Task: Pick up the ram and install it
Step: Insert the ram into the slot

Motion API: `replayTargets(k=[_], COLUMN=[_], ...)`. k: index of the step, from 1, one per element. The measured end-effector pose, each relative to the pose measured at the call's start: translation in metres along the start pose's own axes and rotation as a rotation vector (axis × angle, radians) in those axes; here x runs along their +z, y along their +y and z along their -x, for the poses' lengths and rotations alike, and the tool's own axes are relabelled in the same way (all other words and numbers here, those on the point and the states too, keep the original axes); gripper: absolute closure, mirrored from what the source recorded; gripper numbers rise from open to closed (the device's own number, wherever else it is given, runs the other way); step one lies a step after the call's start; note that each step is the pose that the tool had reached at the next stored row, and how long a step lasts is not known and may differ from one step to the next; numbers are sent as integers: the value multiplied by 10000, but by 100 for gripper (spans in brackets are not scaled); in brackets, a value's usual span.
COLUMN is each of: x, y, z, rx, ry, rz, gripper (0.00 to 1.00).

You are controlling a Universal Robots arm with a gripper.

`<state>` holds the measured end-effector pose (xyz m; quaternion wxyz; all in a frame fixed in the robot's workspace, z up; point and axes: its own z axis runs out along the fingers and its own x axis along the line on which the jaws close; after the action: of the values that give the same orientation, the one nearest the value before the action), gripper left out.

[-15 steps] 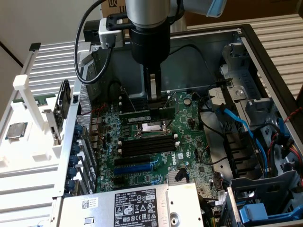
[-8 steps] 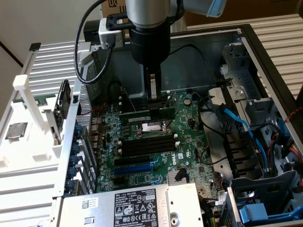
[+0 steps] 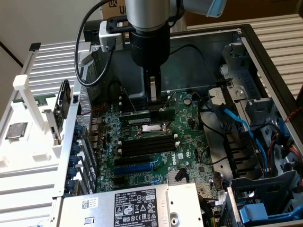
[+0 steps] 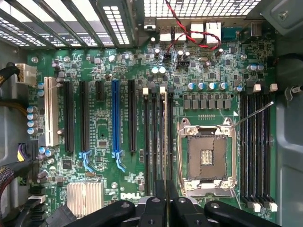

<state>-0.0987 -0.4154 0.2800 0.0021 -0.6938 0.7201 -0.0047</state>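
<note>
green ram seems clamped in the tool, just beneath its fingertips, above the motherboard.

Computer case on slatted table

Open room is left above the motherboard, where the case stands uncovered. It is bounded toward the exterior view's right by the drive cage and a tangle of blue cables, toward the exterior view's left by the perforated rear wall, and in the foreground by the power supply. The space over the lower memory slots is taken by the gripper. Beside the processor socket, a thin metal lever is seen crossing the neighbouring slots.
</note>
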Motion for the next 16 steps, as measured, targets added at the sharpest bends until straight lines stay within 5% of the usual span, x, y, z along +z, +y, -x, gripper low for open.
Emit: replayTargets(k=[16], x=[64], y=[24], z=[-12], rx=[0], ry=[-5], rz=[-34], gripper=[87])
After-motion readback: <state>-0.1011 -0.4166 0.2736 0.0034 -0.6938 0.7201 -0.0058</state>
